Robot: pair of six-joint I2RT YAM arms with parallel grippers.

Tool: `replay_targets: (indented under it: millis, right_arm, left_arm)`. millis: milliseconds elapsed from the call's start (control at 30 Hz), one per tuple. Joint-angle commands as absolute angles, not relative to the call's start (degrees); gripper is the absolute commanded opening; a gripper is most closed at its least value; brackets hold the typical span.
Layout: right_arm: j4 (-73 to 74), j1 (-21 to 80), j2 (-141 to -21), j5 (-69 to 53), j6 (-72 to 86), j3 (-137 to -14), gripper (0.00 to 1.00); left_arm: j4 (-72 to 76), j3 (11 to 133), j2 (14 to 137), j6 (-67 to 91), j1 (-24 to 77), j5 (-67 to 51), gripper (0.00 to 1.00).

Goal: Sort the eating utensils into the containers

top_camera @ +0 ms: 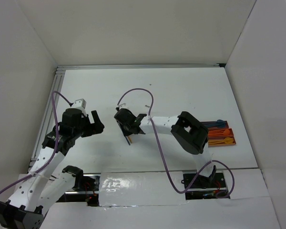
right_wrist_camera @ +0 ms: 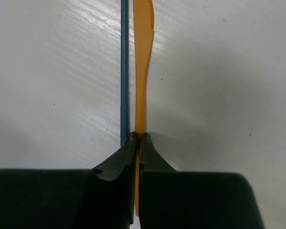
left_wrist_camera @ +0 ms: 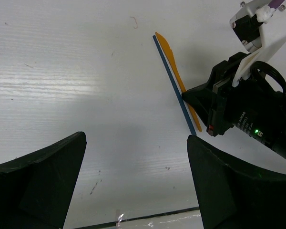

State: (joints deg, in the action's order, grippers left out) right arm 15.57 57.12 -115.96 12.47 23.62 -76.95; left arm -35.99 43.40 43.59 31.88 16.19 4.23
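Note:
An orange plastic knife lies on the white table beside a thin blue utensil seen edge-on. My right gripper is shut on the orange knife's handle, and the blue utensil lies just outside its left finger. From the left wrist view the orange knife and blue utensil run under the right gripper. My left gripper hangs open over bare table, left of the pair. In the top view the right gripper is at mid-table and the left gripper further left. The reddish-brown containers hold orange and blue utensils at the right.
White walls close in the table on three sides. A purple cable loops over the right arm. A black seam marks the table's near edge.

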Motion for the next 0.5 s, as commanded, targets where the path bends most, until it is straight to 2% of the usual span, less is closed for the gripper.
replay_targets:
  millis: [0,100,233,467]
  right_arm:
    - [17.66,54.33,-120.05,13.71,27.75,-76.12,0.0]
    - [21.08,50.03,-119.1,16.24,32.07,-74.45,0.0]
    - [28.28,45.36,-110.5,23.09,41.29,-71.55,0.0]
    - [43.14,37.02,-84.17,34.35,62.0,-66.28,0.0]
  left_arm:
    - [-34.98,45.0,42.89,31.9,16.17,4.22,1.0]
    - [-34.63,44.82,42.37,31.82,16.17,4.31,1.0]
    - [-34.19,44.47,42.1,31.46,16.17,4.13,1.0]
    - [-32.79,44.3,42.71,30.94,16.08,3.08,1.0]
